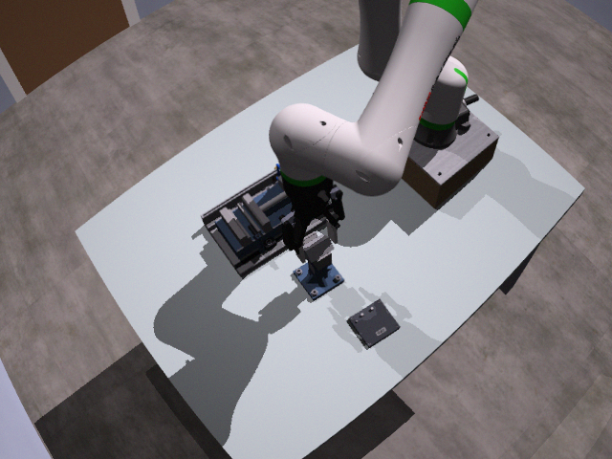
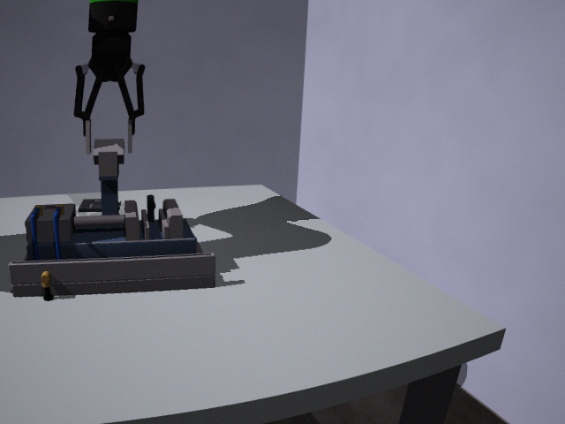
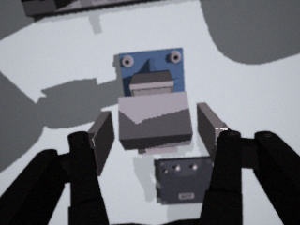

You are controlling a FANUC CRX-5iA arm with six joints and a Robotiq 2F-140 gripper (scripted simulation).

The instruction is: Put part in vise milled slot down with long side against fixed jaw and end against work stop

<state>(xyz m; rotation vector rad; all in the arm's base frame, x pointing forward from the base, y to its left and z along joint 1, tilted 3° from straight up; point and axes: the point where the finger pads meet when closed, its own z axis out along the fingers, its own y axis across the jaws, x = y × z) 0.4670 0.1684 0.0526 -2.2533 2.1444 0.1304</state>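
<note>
A black two-fingered pincer (image 2: pixel 109 141) hangs released, its pads either side of a grey rectangular metal block (image 3: pixel 155 121), not touching. The block rests atop a blue-based V-block (image 1: pixel 316 282) on the pale grey bench (image 2: pixel 291 291).

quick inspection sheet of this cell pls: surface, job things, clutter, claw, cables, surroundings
surface: pale table top, heavy arm shadows across it
job's things: part lying in the V-block; infeed plate bare of the part; vise open, no part between the jaws
clutter: nothing seen
claw: claw open, straddling the part, pads apart from its sides
cables: two blue hoses on the vise's cylinder end
surroundings: plain walls, brown panel beyond the table
</note>
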